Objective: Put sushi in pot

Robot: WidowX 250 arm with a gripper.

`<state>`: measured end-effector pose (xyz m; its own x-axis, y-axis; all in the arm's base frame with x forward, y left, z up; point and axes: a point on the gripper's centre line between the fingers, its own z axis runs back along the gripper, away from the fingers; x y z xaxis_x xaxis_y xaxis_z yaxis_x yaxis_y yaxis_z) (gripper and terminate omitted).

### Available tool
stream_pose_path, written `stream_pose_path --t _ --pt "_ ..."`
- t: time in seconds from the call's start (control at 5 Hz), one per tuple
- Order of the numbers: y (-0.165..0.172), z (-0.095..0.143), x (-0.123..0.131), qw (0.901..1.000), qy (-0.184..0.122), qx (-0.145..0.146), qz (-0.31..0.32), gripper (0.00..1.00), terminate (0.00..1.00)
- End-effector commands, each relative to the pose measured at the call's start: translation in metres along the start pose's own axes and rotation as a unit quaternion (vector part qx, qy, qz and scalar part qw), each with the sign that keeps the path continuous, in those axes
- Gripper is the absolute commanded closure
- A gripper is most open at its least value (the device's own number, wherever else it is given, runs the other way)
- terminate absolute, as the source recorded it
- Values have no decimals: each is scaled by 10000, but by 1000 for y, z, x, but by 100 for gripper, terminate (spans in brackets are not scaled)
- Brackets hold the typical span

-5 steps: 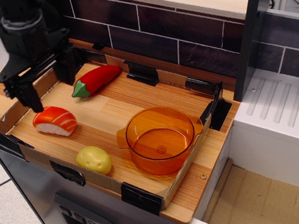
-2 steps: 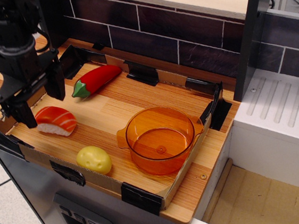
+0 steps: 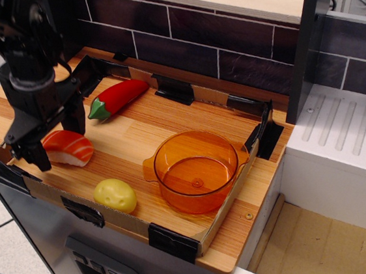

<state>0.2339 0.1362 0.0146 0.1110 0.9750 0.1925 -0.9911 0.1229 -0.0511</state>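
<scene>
The sushi (image 3: 72, 149), orange-red with white stripes over white rice, lies at the front left of the wooden tray (image 3: 162, 123). My black gripper (image 3: 56, 137) is low over the sushi's left end, open, with one finger (image 3: 39, 154) at the sushi's front-left and the other (image 3: 76, 119) behind it. The fingers stand on either side of the sushi, and I cannot tell whether they touch it. The translucent orange pot (image 3: 196, 170) stands empty at the front right of the tray, well to the right of the gripper.
A red chili pepper (image 3: 117, 98) lies at the back left of the tray. A yellow potato (image 3: 115, 196) sits at the front edge between sushi and pot. Low cardboard walls with black corner clips (image 3: 174, 241) ring the tray. A dark tiled wall stands behind.
The gripper has come down and forward from behind the sushi and now straddles its left end. The sushi, pot, pepper and potato have not moved.
</scene>
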Motion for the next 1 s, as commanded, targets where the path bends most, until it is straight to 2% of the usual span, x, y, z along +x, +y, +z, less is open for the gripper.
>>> stream_pose_path --t 0.0,0.2,0.4,0.6,0.8 --pt "-2 2 -8 9999 -102 -96 -74 100 0" --pt "-6 10 -7 9999 -62 -115 -35 100 0" --pt "-18 38 -11 9998 154 -126 71 100 0" --pt "-29 65 -29 9990 364 -255 -60 100 0" --pt "-35 79 -61 9976 583 -158 -326 100 0"
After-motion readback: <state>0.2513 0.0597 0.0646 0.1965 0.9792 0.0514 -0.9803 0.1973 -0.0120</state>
